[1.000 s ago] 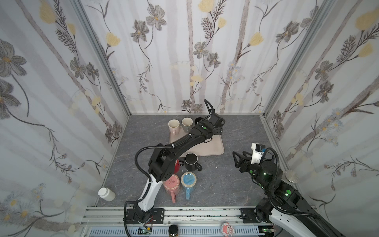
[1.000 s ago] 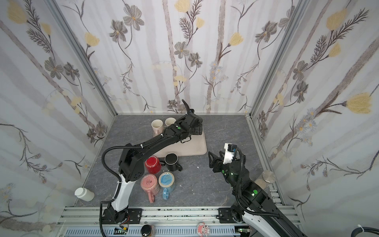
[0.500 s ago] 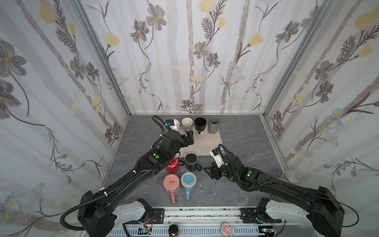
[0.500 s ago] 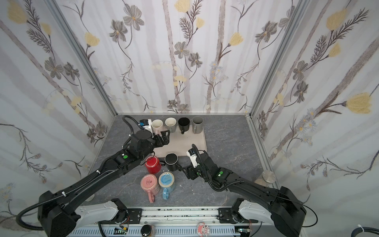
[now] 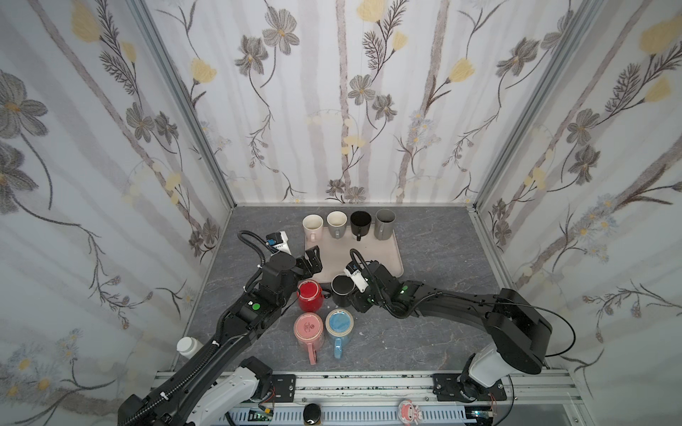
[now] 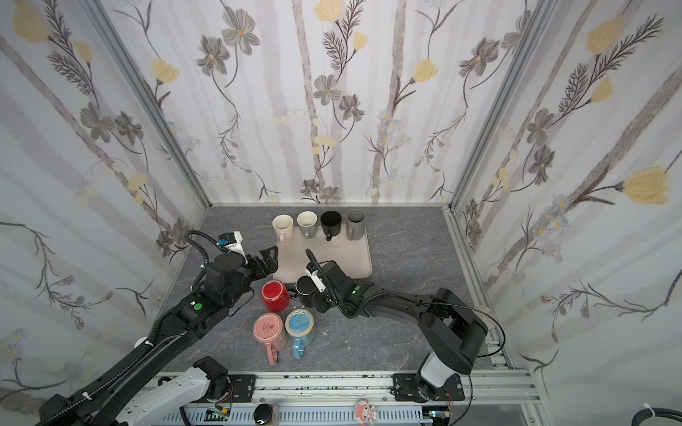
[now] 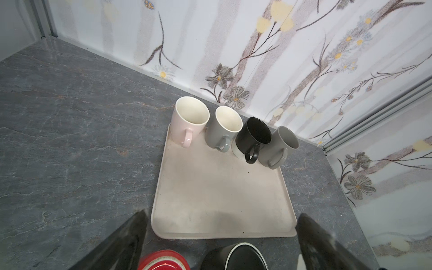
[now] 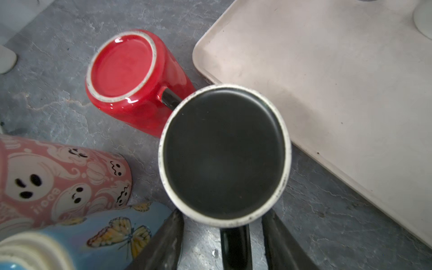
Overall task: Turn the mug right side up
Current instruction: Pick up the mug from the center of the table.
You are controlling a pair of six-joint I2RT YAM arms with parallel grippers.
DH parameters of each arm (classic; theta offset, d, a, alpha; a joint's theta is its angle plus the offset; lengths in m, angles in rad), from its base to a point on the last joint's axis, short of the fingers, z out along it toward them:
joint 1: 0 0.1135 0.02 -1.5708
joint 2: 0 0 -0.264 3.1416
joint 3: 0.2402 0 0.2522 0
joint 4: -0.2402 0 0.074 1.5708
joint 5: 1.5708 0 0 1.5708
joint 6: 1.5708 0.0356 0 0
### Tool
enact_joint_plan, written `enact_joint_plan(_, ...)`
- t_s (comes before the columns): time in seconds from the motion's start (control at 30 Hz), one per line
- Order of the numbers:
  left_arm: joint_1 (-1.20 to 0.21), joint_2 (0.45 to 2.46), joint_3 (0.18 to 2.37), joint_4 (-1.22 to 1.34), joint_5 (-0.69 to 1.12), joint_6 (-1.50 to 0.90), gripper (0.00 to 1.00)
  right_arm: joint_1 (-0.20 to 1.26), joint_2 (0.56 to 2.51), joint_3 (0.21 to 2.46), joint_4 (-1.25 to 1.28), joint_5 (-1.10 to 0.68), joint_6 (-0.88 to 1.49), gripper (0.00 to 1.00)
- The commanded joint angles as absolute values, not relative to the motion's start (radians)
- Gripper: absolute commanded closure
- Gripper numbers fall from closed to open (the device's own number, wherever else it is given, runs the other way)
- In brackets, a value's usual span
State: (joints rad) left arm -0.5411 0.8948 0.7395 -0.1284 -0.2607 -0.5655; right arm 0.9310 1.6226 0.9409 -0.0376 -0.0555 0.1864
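A black mug (image 5: 342, 288) (image 6: 307, 288) stands upside down on the grey floor just in front of the tray, its white-ringed base (image 8: 224, 154) facing up. Its handle (image 8: 236, 245) points toward my right arm. My right gripper (image 8: 222, 212) (image 5: 356, 298) is open and straddles that handle, with a gap showing on each side of it. My left gripper (image 7: 222, 214) (image 5: 313, 262) hangs wide open and empty over the tray's near-left corner, behind the black mug (image 7: 243, 257).
A red mug (image 5: 310, 295) (image 8: 126, 70) stands upside down against the black one. Pink (image 5: 308, 328) and blue (image 5: 338, 324) mugs stand upside down nearer the front. Several upright mugs line the back of the beige tray (image 5: 383, 254) (image 7: 222, 187). A white bottle (image 5: 188, 346) sits front left.
My left arm drew back from the tray's far end to its near-left corner and opened wider. My right arm reached in from the right to the black mug, jaws narrowing round the handle.
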Motion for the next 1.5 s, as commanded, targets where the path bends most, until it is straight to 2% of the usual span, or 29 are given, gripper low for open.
enact_joint_plan(0.0, -0.525, 0.894, 0.739, -0.117, -0.246, -0.577, 0.0, 0.937, 1.654, 0.974, -0.098, -0.006, 0.151, 0.5)
enact_joint_plan(0.17, -0.512, 0.901, 0.732, -0.101, -0.221, -0.583, 0.0, 0.945, 1.684, 0.997, -0.127, 0.037, 0.148, 0.57)
enact_joint_plan(0.47, -0.497, 0.922, 0.73, -0.08, -0.183, -0.599, 0.0, 0.951, 1.668, 0.98, -0.088, 0.036, 0.145, 0.85)
enact_joint_plan(0.7, -0.495, 0.932, 0.715, -0.047, -0.15, -0.607, 0.0, 0.951, 1.563, 0.888, -0.032, 0.066, 0.187, 0.99)
enact_joint_plan(1.13, -0.491, 0.931, 0.686, 0.043, -0.062, -0.637, 0.0, 0.909, 1.183, 0.7, 0.076, 0.161, 0.321, 1.0)
enact_joint_plan(1.3, -0.482, 0.934, 0.661, 0.147, 0.061, -0.657, 0.0, 0.886, 1.086, 0.694, 0.228, 0.11, 0.37, 1.0)
enact_joint_plan(1.47, -0.474, 0.925, 0.633, 0.276, 0.178, -0.688, 0.0, 0.879, 1.078, 0.706, 0.419, 0.072, 0.418, 1.0)
